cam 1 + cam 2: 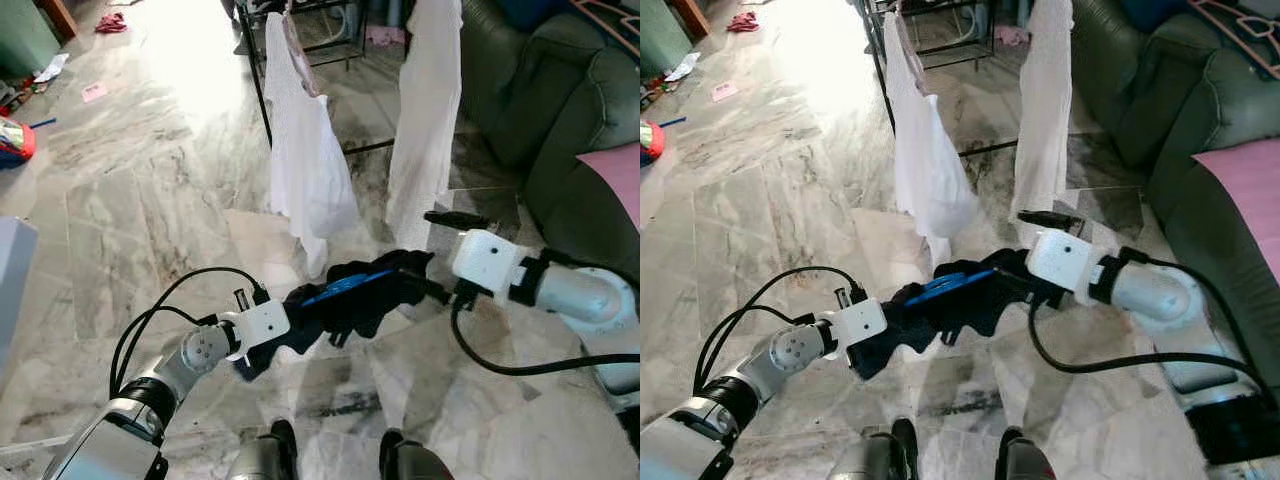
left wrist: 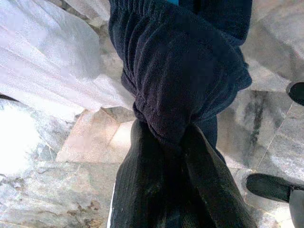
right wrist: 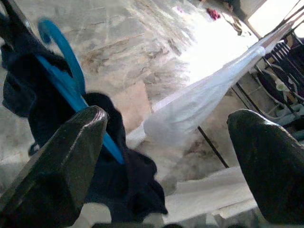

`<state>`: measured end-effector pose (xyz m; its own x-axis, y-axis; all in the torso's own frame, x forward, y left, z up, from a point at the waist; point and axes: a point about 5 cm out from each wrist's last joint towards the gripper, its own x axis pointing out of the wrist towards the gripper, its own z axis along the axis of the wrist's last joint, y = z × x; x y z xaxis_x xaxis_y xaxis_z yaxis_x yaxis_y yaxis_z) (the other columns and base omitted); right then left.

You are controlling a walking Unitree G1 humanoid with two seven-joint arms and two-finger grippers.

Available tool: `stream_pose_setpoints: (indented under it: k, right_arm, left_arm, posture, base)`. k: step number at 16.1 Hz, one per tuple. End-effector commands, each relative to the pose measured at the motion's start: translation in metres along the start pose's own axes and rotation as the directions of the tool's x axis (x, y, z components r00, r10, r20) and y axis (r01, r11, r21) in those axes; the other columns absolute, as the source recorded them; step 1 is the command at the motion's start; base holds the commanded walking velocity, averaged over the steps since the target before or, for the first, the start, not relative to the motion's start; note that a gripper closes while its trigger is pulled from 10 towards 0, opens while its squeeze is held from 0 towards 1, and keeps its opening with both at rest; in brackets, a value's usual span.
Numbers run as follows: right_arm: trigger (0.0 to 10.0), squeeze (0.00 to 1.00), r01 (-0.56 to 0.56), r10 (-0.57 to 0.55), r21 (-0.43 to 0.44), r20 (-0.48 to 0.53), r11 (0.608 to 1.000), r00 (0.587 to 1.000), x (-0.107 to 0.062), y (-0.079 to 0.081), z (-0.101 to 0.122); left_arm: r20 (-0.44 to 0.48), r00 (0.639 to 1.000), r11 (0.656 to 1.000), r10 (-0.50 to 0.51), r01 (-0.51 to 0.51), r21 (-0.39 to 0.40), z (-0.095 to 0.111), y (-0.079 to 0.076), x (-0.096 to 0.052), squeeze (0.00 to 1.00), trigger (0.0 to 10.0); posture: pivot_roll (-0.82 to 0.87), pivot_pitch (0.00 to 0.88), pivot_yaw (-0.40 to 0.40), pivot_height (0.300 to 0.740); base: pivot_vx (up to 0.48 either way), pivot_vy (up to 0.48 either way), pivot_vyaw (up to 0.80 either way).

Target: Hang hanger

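Observation:
A blue hanger (image 1: 345, 286) carries a dark navy garment (image 1: 350, 300), held low in front of me between both arms. My left gripper (image 1: 272, 347) is shut on the garment's bunched left end, and the left wrist view shows its fingers (image 2: 204, 190) pinching the cloth (image 2: 175, 71). My right gripper (image 1: 442, 256) stands open at the garment's right end, one finger above and one beside the cloth. In the right wrist view the hanger (image 3: 71, 90) and its hook lie close to one finger (image 3: 61, 156). A black drying rack (image 1: 260, 95) stands ahead.
Two white garments (image 1: 305, 165) (image 1: 425, 120) hang on the rack. A green sofa (image 1: 560, 110) with a pink cushion (image 1: 615, 175) is at the right. The marble floor (image 1: 130, 210) opens to the left, with small litter at the far left. My feet (image 1: 280, 445) are below.

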<state>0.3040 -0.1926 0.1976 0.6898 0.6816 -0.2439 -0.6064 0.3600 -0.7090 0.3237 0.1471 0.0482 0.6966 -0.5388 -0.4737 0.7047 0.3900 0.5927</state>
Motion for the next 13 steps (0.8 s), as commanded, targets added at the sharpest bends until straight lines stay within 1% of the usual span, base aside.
stream_pose_setpoints:
  k: [1, 3, 5, 6, 8, 9, 10, 11, 12, 13]
  right_arm:
    - [10.0, 1.0, 0.016, -0.016, 0.001, -0.017, 1.0, 1.0, -0.007, -0.003, -0.006]
    - [10.0, 1.0, 0.026, -0.026, -0.002, -0.093, 1.0, 0.995, -0.024, -0.008, -0.021]
    - [10.0, 1.0, -0.007, 0.007, 0.001, -0.174, 1.0, 0.985, -0.044, -0.009, -0.035]
    - [10.0, 1.0, -0.034, 0.036, 0.012, -0.227, 0.999, 0.973, -0.054, -0.006, -0.044]
    - [10.0, 1.0, -0.089, 0.109, 0.083, -0.277, 0.993, 0.955, -0.068, 0.004, -0.055]
    - [10.0, 1.0, -0.143, 0.176, 0.121, -0.332, 0.982, 0.927, -0.077, 0.018, -0.067]
    - [10.0, 1.0, -0.151, 0.191, 0.142, -0.332, 0.978, 0.924, -0.079, 0.025, -0.069]
    - [10.0, 1.0, -0.161, 0.204, 0.156, -0.316, 0.974, 0.926, -0.077, 0.031, -0.069]
    - [10.0, 1.0, -0.179, 0.22, 0.157, -0.311, 0.971, 0.925, -0.074, 0.036, -0.07]
    - [10.0, 1.0, -0.187, 0.224, 0.144, -0.314, 0.972, 0.923, -0.073, 0.037, -0.07]
  left_arm:
    - [0.0, 1.0, 1.0, -0.001, 0.001, -0.008, -0.005, -0.001, -0.004, 0.0, 0.0]
    - [0.029, 1.0, 1.0, -0.005, 0.006, -0.014, -0.002, 0.001, -0.004, 0.0, 0.0]
    - [0.049, 0.999, 1.0, -0.017, 0.018, -0.008, 0.0, 0.004, -0.005, 0.0, 0.0]
    - [0.058, 0.998, 1.0, -0.016, 0.016, -0.003, 0.002, 0.007, -0.006, 0.0, 0.0]
    - [0.068, 0.998, 1.0, -0.013, 0.013, 0.005, 0.003, 0.012, -0.007, 0.0, 0.0]
    - [0.084, 0.996, 1.0, -0.012, 0.012, 0.007, 0.005, 0.015, -0.008, 0.0, 0.0]
    - [0.1, 0.995, 1.0, -0.017, 0.016, 0.013, 0.007, 0.016, -0.008, 0.0, 0.0]
    - [0.135, 0.99, 0.999, -0.03, 0.025, 0.034, 0.012, 0.018, -0.008, 0.0, 0.0]
    - [0.175, 0.984, 0.998, -0.045, 0.036, 0.054, 0.019, 0.019, -0.008, 0.0, 0.0]
    - [0.195, 0.979, 0.997, -0.054, 0.043, 0.062, 0.022, 0.019, -0.007, 0.0, 0.0]
  posture:
    - [-0.02, 0.265, 0.085, 0.74]
    - [-0.02, 0.266, 0.082, 0.74]
    - [-0.02, 0.267, 0.081, 0.74]
    - [-0.02, 0.267, 0.081, 0.74]
    - [-0.02, 0.268, 0.08, 0.74]
    - [-0.02, 0.27, 0.08, 0.74]
    - [-0.02, 0.27, 0.081, 0.74]
    - [-0.02, 0.272, 0.082, 0.74]
    - [-0.02, 0.273, 0.082, 0.74]
    - [-0.02, 0.273, 0.083, 0.74]
  base:
    - [0.0, 0.0, 0.0]
    - [0.0, 0.0, 0.0]
    - [0.0, 0.0, 0.0]
    - [0.0, 0.0, 0.0]
    - [0.0, 0.0, 0.0]
    - [0.0, 0.0, 0.0]
    - [0.0, 0.0, 0.0]
    - [0.0, 0.0, 0.0]
    - [0.0, 0.0, 0.0]
    - [0.0, 0.0, 0.0]
